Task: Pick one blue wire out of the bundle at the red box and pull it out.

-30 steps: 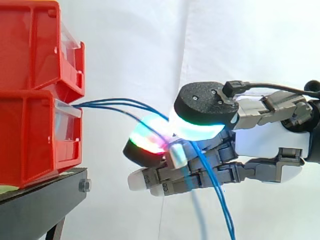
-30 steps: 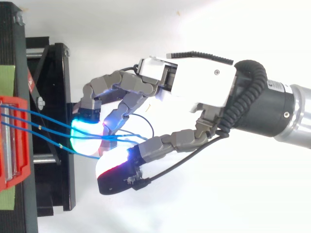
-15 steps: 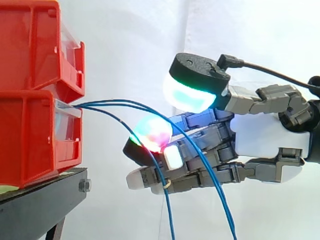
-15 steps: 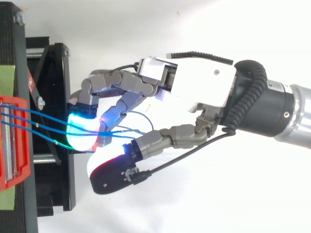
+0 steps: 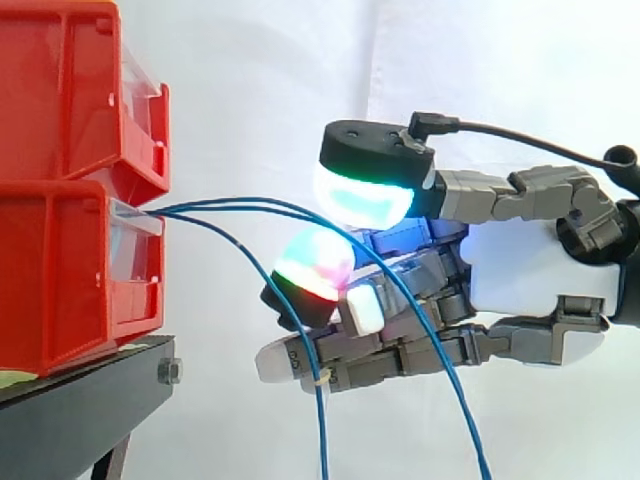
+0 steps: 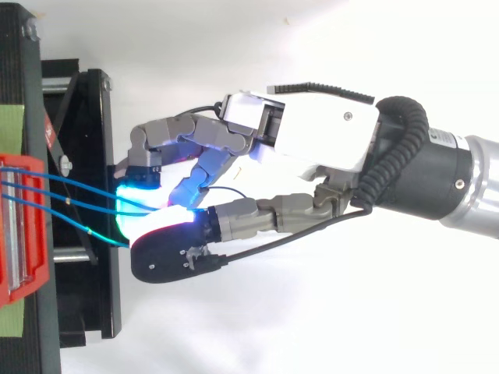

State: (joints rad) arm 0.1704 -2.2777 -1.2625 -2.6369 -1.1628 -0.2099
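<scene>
Three thin blue wires [image 5: 240, 208] come out of the front of the lower red box [image 5: 60, 270] and arc to the right. They run through the gap between the hand's thumb pad [image 5: 365, 190] above and a glowing fingertip [image 5: 315, 265] below, then hang down. The hand [image 5: 510, 270] reaches in from the right with its fingers bent inward. The thumb stands apart from the fingers and pinches nothing. In the top view the wires [image 6: 78, 204] run from the box [image 6: 23, 226] under the dark thumb tip of the hand [image 6: 320, 144].
A second red bin [image 5: 70, 90] is stacked on the lower one. Both rest on a black stand [image 5: 70, 410] at the left, with a bolt at its corner. A white curtain hangs behind. Open air lies below the hand.
The thumb has lifted off the glowing fingertip and stretched toward the box. The wires it pinched a second ago now run loose through the gap, and one hangs lower and further left.
</scene>
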